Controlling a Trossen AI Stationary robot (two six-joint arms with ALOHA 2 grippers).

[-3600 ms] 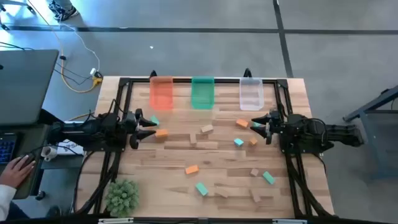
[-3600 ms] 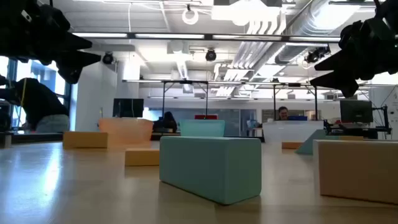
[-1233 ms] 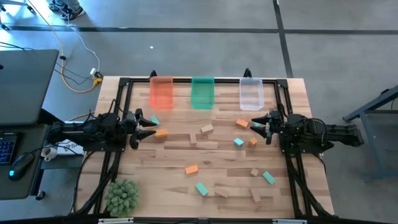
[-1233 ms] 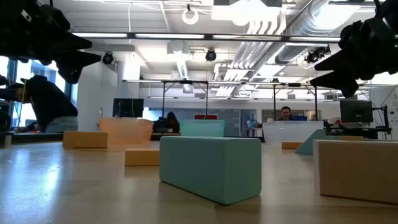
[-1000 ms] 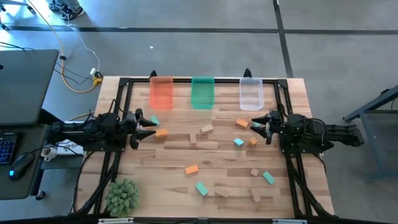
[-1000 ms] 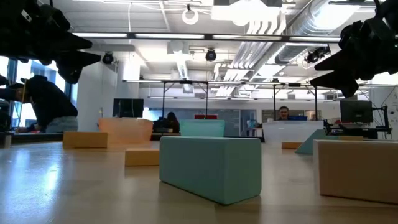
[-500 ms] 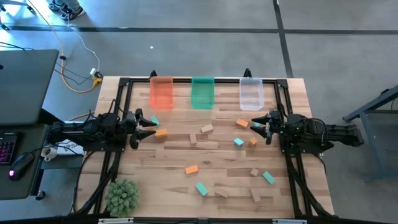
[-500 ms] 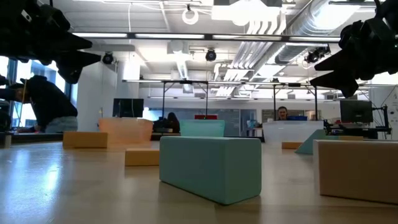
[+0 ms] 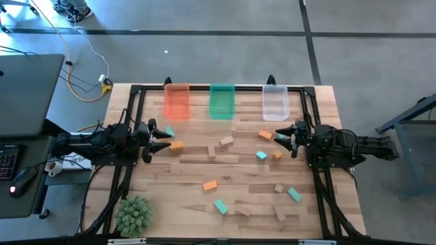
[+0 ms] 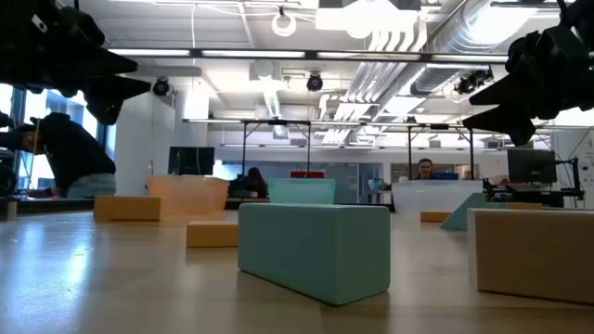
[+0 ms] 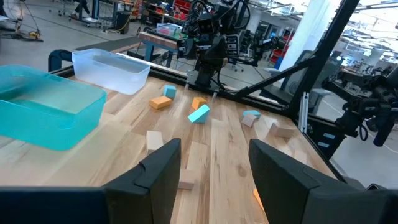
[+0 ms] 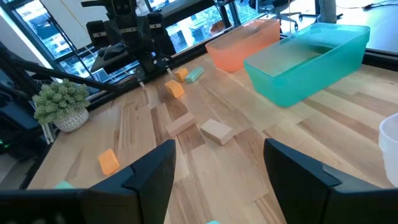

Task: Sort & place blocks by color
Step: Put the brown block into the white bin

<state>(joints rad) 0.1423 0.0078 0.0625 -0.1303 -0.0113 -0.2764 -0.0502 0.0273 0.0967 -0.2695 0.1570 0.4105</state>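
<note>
Nothing has shifted over the last secs. We see left gripper (image 9: 161, 136) and right gripper (image 9: 285, 136) parked high at opp. table edges, both jaws apart, holding nothing. Blocks (image 9: 210, 184) all lie scattered on the table (image 9: 191, 170); orange bin (image 9: 177, 102), green bin (image 9: 221, 101), clear bin (image 9: 274, 103) look empty. We judge sorting not yet begun.

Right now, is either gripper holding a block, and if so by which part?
Nothing is held. The left gripper and right gripper both stand open and empty above the table, with every block lying loose on it.
</note>
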